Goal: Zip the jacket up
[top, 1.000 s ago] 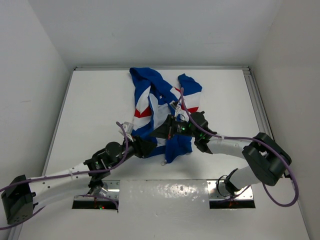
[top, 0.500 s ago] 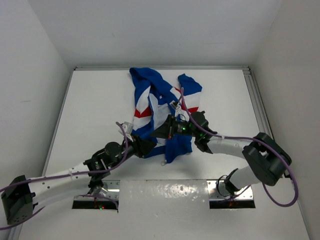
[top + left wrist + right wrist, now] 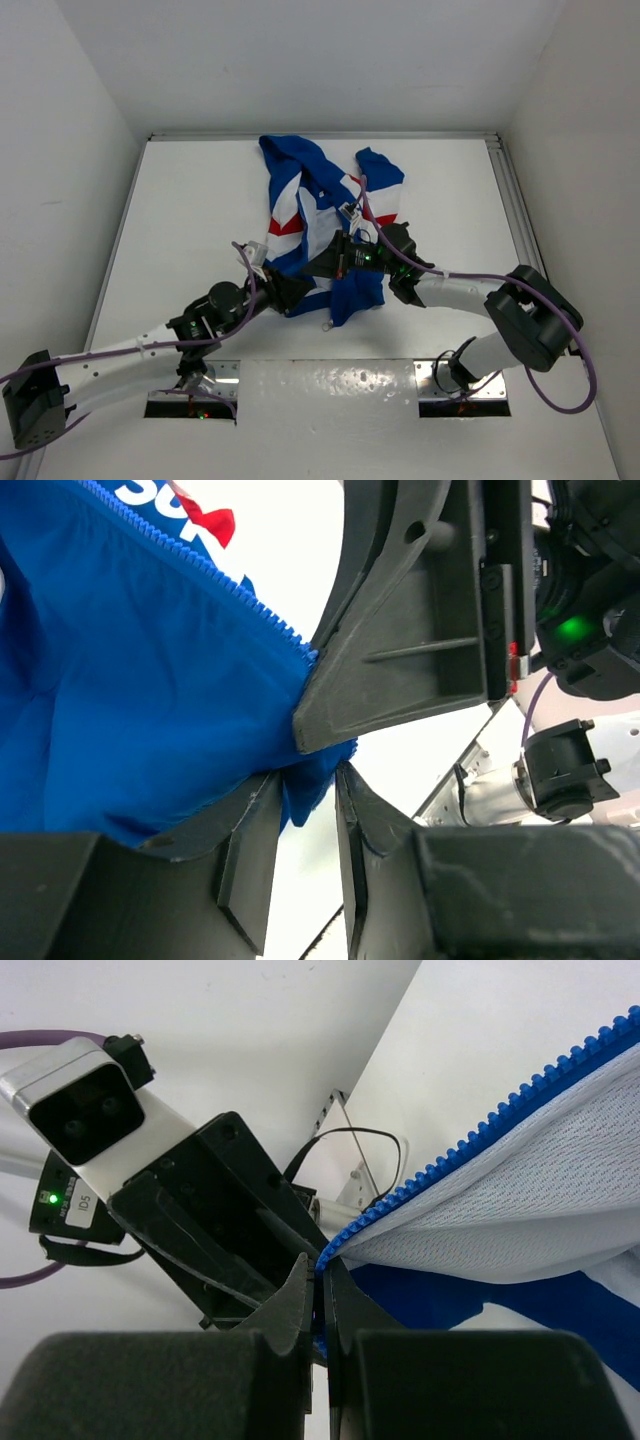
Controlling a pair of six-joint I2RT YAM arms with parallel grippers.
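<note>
The blue jacket (image 3: pixel 322 205) with red and white panels lies crumpled at the table's middle back. My left gripper (image 3: pixel 290 291) is at its near left hem. In the left wrist view its fingers (image 3: pixel 308 780) stand a little apart, closing on a thick blue hem corner (image 3: pixel 300 798) below the zipper teeth (image 3: pixel 215 575). My right gripper (image 3: pixel 330 262) meets it from the right. In the right wrist view its fingers (image 3: pixel 322 1265) are pinched on the end of the blue zipper edge (image 3: pixel 470 1140), with white mesh lining (image 3: pixel 540 1210) beside it.
White walls enclose the table on three sides. A metal rail (image 3: pixel 512 205) runs along the right edge. A shiny plate (image 3: pixel 330 385) lies between the arm bases. Purple cables (image 3: pixel 470 280) trail along both arms. The two grippers nearly touch each other.
</note>
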